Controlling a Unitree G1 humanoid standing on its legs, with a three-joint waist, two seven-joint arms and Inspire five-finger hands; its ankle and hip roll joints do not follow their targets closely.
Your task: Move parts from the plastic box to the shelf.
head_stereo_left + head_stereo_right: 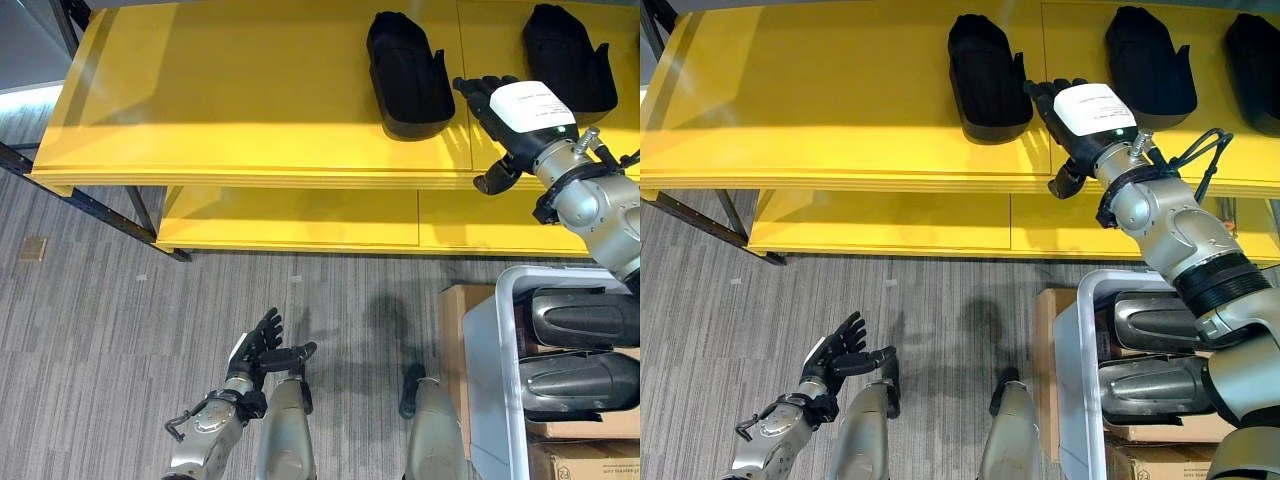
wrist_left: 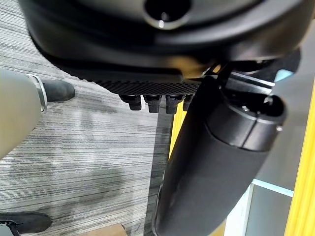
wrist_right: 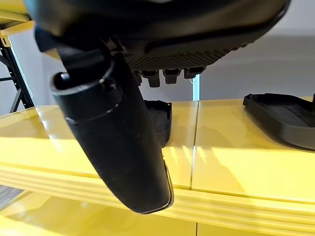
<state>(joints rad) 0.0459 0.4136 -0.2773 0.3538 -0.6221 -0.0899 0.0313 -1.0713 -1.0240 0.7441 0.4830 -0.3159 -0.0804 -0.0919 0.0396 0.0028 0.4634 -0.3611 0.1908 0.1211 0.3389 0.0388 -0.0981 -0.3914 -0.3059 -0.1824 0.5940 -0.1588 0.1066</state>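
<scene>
Left eye view: over the top board of the yellow shelf point(image 1: 250, 90), the robot's right hand point(image 1: 500, 105) hangs with fingers straight and empty, just right of a black moulded plastic part point(image 1: 408, 75) whose long axis runs front to back. Further silver-grey parts point(image 1: 580, 350) lie in the white plastic box point(image 1: 490, 360), at the robot's right, nearer that arm. Its left hand point(image 1: 262, 340) hangs low over the grey carpet, relaxed.
</scene>
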